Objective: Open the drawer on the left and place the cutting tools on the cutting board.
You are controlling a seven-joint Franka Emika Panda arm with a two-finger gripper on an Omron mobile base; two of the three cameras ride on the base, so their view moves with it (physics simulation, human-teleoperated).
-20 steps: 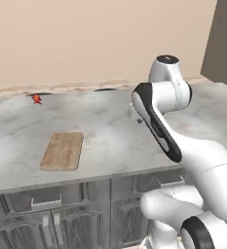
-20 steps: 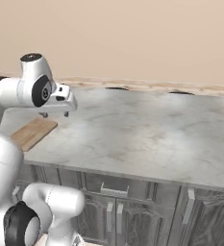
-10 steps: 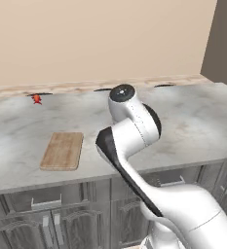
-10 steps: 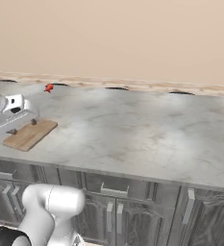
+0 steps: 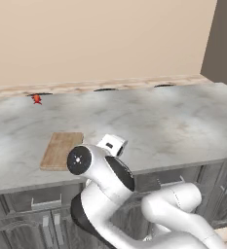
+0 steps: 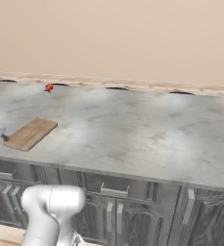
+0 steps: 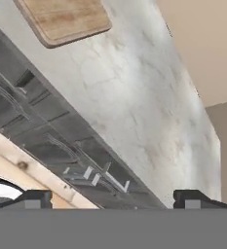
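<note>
Light-brown wood is lying flat on the grey marbled counter (image 5: 173, 121): the cutting board (image 5: 62, 150) is sitting near the counter's front edge, toward its left end, with its long axis running from the front edge back toward the wall. From the right base view the cutting board (image 6: 31, 133) is showing the same lie, slanting away from the front edge. In the hand view the cutting board (image 7: 66, 18) is being cut off by the top edge, so only one rounded end is showing.

Below the counter's front edge, the drawer (image 5: 34, 201) is sitting shut, the silver bar handle on its dark-grey face clear of the arm in the left base view. In the right base view the drawer (image 6: 7, 171) is lying under the board's end of the counter, its left part running out of the picture. The cutting tools cannot be made out anywhere.

The gripper (image 7: 119, 198) is hanging in front of the cabinet fronts, its two dark fingertips (image 7: 34, 198) standing wide apart with nothing between them. A tiny red object (image 5: 36, 98) is resting at the back edge of the counter, near the wall and well apart from the board. Panelled cabinet doors (image 6: 132, 218) are filling the space under the drawers.
</note>
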